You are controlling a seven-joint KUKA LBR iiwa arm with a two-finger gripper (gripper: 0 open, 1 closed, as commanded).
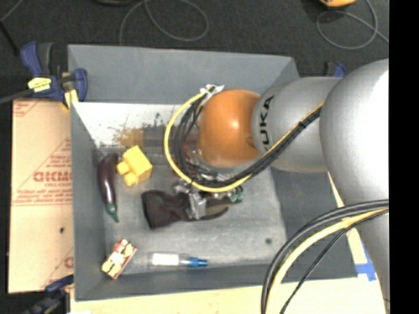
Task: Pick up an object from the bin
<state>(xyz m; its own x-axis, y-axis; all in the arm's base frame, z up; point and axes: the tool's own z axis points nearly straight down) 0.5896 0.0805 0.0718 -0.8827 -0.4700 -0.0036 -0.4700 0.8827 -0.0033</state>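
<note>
Hand [196, 205] over dark cloth [157, 209], yellow block [134, 165] nearby.

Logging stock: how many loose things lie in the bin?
5: purple eggplant far left, yellow block beside it, dark cloth at the hand, small packet bottom left, blue-tipped tube at the bottom. The arm may hide more.
</note>
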